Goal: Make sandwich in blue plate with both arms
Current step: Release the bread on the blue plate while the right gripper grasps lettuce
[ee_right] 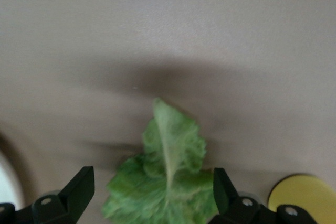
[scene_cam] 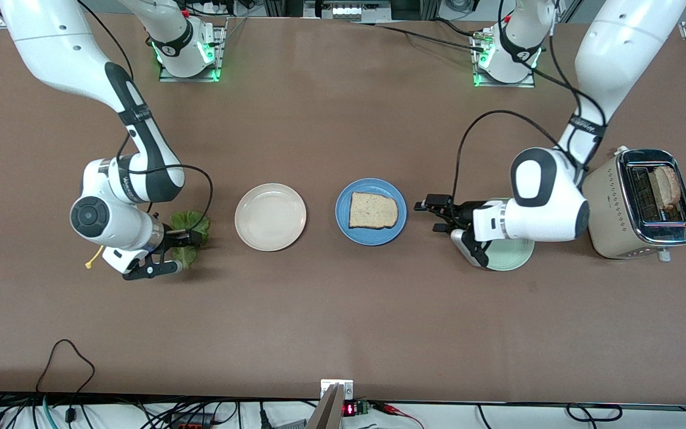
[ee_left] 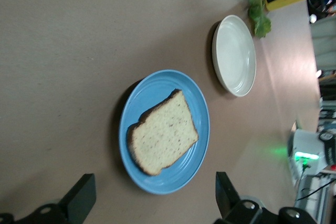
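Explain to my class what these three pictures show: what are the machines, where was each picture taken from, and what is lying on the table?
Two white robot arms work at a brown table. One picture looks down from a high camera facing them; the other two come from cameras on each arm's wrist.

On the table are a blue plate holding one bread slice, a cream plate beside it, a mint-green plate partly under the left arm, and a toaster with a second slice in its slot. A lettuce leaf lies toward the right arm's end.

The left gripper is open beside the blue plate, holding nothing. The right gripper is open above the lettuce, not yet gripping it.
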`<action>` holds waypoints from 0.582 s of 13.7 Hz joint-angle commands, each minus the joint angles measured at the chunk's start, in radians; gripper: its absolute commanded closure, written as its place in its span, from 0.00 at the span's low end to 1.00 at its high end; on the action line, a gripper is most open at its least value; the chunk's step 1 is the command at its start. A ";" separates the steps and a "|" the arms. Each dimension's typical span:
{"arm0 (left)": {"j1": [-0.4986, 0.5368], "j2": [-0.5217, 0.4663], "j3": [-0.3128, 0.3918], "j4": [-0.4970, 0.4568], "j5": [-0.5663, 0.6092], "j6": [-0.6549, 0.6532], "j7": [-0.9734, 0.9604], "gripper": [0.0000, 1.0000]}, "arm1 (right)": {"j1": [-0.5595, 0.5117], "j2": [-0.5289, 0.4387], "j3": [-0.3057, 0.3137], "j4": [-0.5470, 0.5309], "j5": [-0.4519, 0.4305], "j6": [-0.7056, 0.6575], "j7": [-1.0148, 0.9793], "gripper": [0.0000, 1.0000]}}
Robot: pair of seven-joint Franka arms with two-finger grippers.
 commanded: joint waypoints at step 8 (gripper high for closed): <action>-0.026 -0.054 -0.009 0.302 0.528 -0.342 -0.247 0.00 | -0.006 0.060 0.003 0.025 -0.069 0.063 -0.012 0.69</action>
